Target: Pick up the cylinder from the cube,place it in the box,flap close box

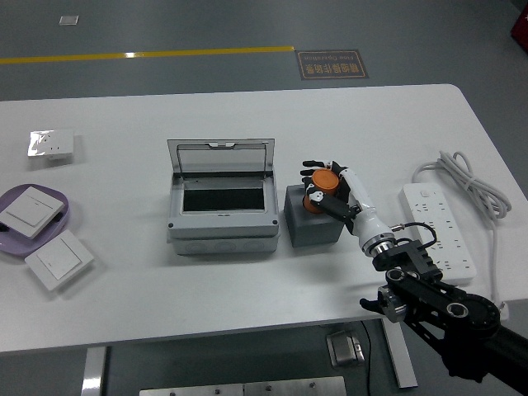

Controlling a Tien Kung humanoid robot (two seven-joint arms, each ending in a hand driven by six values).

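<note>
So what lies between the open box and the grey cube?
Only a narrow strip of bare white table separates box and cube, per the head view.

The right hand point(328, 191), white-cased with black fingers, is closed around the orange cylinder point(323, 183) on top of the dark grey cube point(312, 224). The grey plastic box point(221, 223) stands just left of the cube with its clear hinged lid point(219, 158) raised. A white power strip point(439, 228) lies on the white bench point(124, 297), right of the arm.

Orange cylinder point(323, 182) atop grey cube point(313, 224) (beside open-lidded grey box point(219, 233))
</note>
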